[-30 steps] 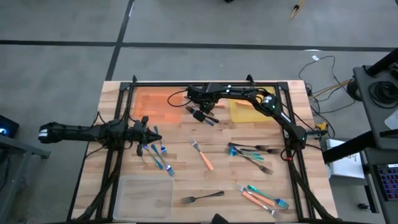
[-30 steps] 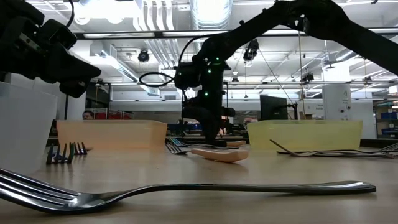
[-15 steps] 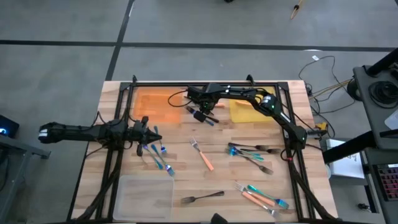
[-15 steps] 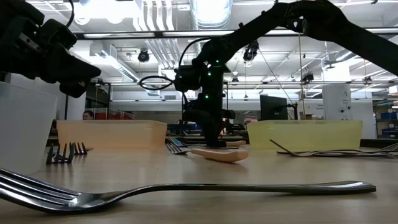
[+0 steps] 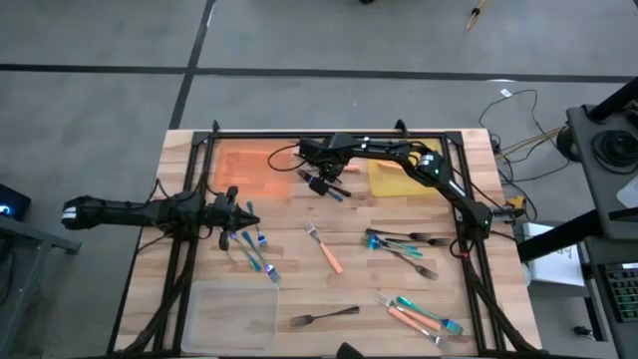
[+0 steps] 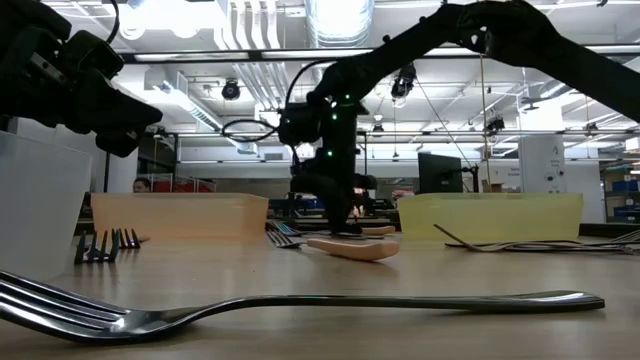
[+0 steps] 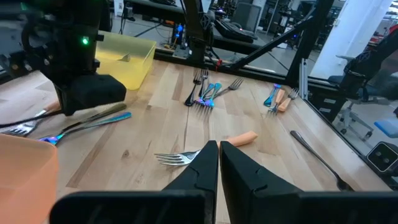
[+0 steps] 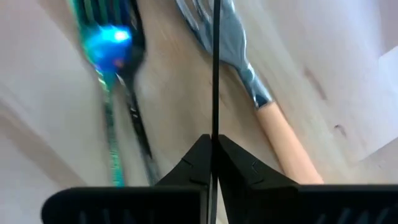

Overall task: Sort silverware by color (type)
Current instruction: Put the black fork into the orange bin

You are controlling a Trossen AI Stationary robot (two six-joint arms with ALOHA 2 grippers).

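On the pale wooden table [image 5: 299, 214], the right gripper [image 5: 321, 183] hangs between the translucent orange tray [image 5: 249, 160] and yellow tray [image 5: 394, 178], jaws closed on a thin dark utensil. Just beneath its tips lie an iridescent blue-teal fork [image 8: 115, 81] and an orange-handled fork [image 8: 249, 87] with a smooth matte handle. The left gripper [image 5: 242, 221], also closed but empty, hovers beside more teal forks [image 5: 254, 251]. Dark metal forks [image 5: 404, 242] lie scattered elsewhere.

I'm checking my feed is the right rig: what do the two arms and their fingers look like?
Both arms are dark, slim and jointed. The right arm carries small green indicator lights and a looping black cable. Each wrist view shows two black, wedge-shaped fingers tapering to narrow tips. A green light also glows on the right arm's wrist housing.
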